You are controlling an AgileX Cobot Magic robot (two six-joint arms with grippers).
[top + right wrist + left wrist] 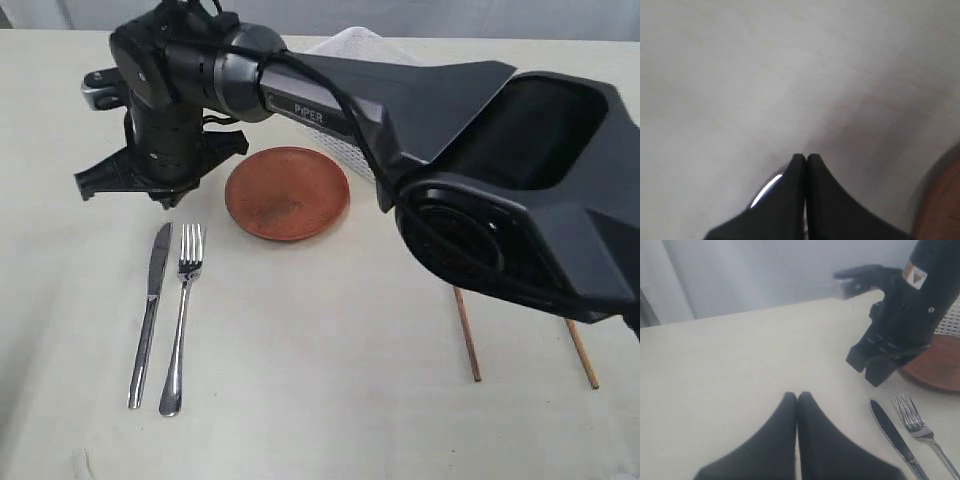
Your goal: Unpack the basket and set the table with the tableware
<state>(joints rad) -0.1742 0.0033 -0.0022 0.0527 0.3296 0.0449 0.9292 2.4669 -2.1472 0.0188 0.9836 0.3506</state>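
Knife (150, 310) beside fork (181, 320) (plate (287, 192) nearby, apart)

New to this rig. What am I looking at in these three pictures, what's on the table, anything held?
A two-armed robot. The wide picture comes from a camera off the arms; the other two from cameras on each wrist, looking along its pincer. In the wide one the right arm reaches across the table. On it lie a knife, fork, a brown plate and two chopsticks, with a white basket behind the arm. The left pincer and right pincer are both shut; neither clearly holds anything.
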